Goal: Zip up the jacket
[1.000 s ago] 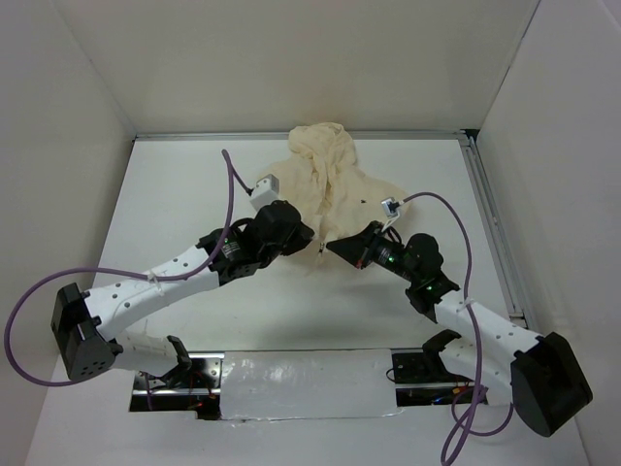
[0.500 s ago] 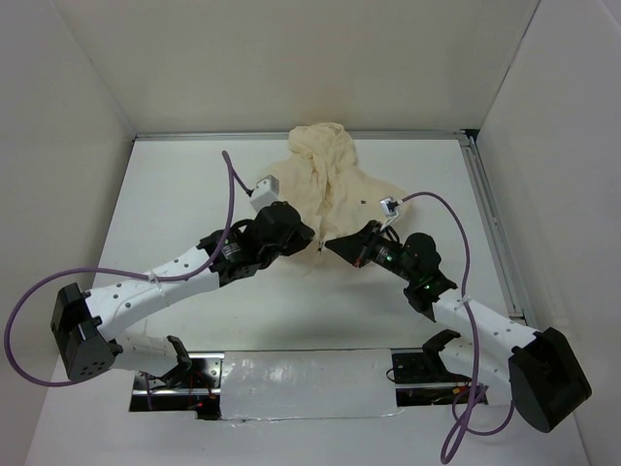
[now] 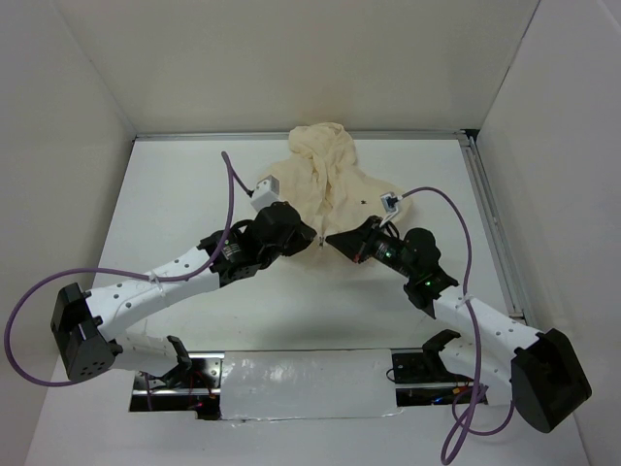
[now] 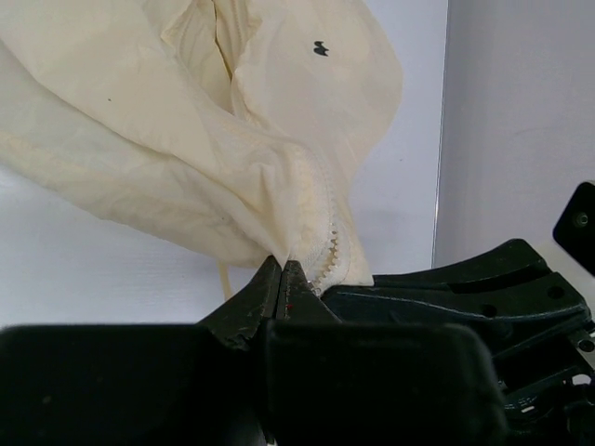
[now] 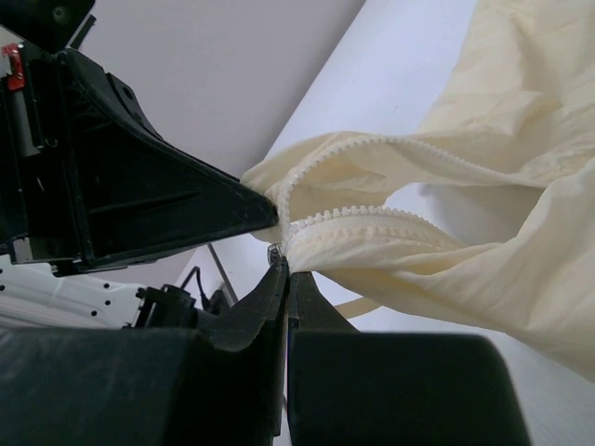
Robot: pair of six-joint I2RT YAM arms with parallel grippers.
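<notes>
Top view: the cream soft-cloth hooded jacket (image 3: 325, 175) lies bunched at the far middle of the white counter (image 3: 175, 194). The left fingers (image 3: 305, 236) and right fingers (image 3: 340, 243) meet at its near hem.

Left wrist view: the left fingers (image 4: 265, 290) are closed, pinching the hem beside the zipper teeth (image 4: 327, 251).

Right wrist view: the right fingers (image 5: 265, 297) are closed on the hem below the toothed edges.

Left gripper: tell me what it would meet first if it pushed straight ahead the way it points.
The cream soft-cloth jacket: the black left gripper is shut on its zipper edge, so the bunched cloth lies directly ahead, though depth is unclear.
</notes>
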